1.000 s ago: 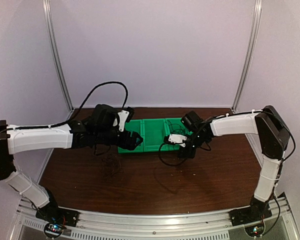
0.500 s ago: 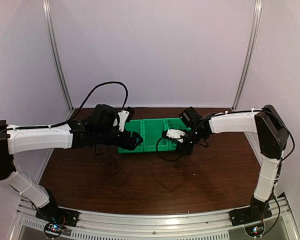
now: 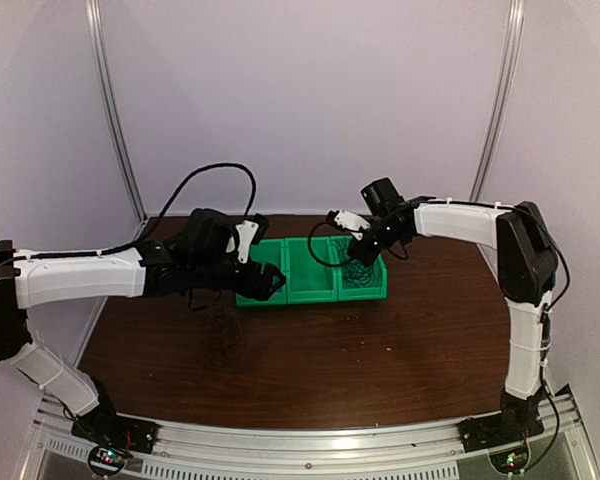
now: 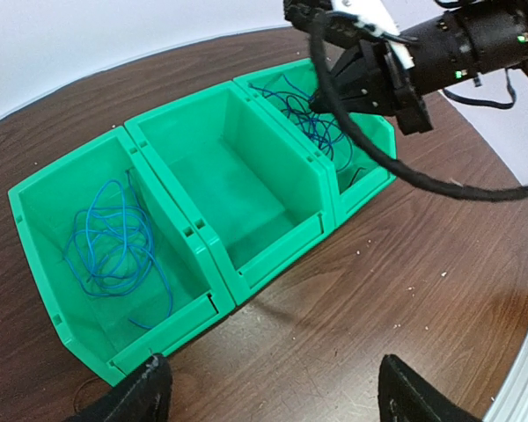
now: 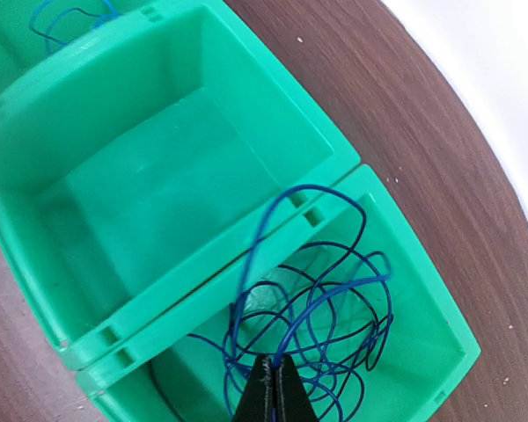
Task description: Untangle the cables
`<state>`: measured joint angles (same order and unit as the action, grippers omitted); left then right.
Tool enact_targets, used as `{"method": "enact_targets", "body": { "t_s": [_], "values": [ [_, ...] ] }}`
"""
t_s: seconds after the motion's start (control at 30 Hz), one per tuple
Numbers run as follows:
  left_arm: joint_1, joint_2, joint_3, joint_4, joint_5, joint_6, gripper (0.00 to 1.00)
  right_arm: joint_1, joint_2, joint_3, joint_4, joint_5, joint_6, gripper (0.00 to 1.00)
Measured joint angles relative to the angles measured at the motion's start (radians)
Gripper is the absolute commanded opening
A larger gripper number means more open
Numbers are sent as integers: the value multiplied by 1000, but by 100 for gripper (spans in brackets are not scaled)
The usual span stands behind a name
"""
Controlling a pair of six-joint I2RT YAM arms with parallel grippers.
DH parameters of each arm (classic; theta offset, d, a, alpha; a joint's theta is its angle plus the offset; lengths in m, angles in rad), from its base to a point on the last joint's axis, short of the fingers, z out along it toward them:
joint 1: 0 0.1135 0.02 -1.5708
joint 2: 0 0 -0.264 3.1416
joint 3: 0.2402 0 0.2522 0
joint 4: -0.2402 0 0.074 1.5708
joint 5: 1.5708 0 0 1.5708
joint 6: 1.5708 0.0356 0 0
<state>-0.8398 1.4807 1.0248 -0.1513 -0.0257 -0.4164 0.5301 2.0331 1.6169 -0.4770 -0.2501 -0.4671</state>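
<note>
Right gripper (image 5: 271,387) fingers pinched shut on dark blue cable (image 5: 374,327), its coil hanging below them in green bin (image 5: 427,308). Left gripper (image 4: 273,391) fingers spread wide, empty; light blue cable (image 4: 110,237) just beyond the fingertips.

Obscured zones
From above, you cannot resolve the black cables (image 3: 220,333) on the desk (image 3: 380,350); each wrist view's lower edge crops the left gripper (image 4: 273,391) and right gripper (image 5: 270,387) to jaw tips only.

3 bins (image 4: 229,176): green moulded plastic, smooth, faint sheen. Table (image 4: 405,264): dark wood grain, matt, speckled. Blue cables (image 5: 317,325): slick plastic sheath. Arm shells (image 3: 80,277): white plastic, matt. Front rail (image 3: 310,440): bare ribbed metal.
</note>
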Motion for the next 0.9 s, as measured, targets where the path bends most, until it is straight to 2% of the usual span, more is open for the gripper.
{"method": "enact_targets", "body": {
  "t_s": [0.2, 0.37, 0.43, 0.53, 0.6, 0.77, 0.9],
  "values": [
    [0, -2, 0, -1, -1, -1, 83, -28, 130, 36, -11, 1, 30, 0],
    [0, -15, 0, -4, -11, 0, 83, -22, 153, 42, -37, -3, 41, 0],
    [0, -18, 0, -6, -21, 0, 85, -21, 153, 46, -40, -5, 49, 5],
    [2, -18, 9, -29, -43, 3, 87, -20, 147, 46, -54, -6, 57, 23],
    [6, -18, 19, -45, -54, 4, 89, -20, 127, 42, -66, -7, 64, 31],
    [43, -24, 23, -93, -89, 3, 91, -20, -23, -14, -95, -8, 63, 43],
    [68, -44, 20, -161, -116, -10, 88, -20, -183, -58, -102, -13, 68, 48]
  ]
}}
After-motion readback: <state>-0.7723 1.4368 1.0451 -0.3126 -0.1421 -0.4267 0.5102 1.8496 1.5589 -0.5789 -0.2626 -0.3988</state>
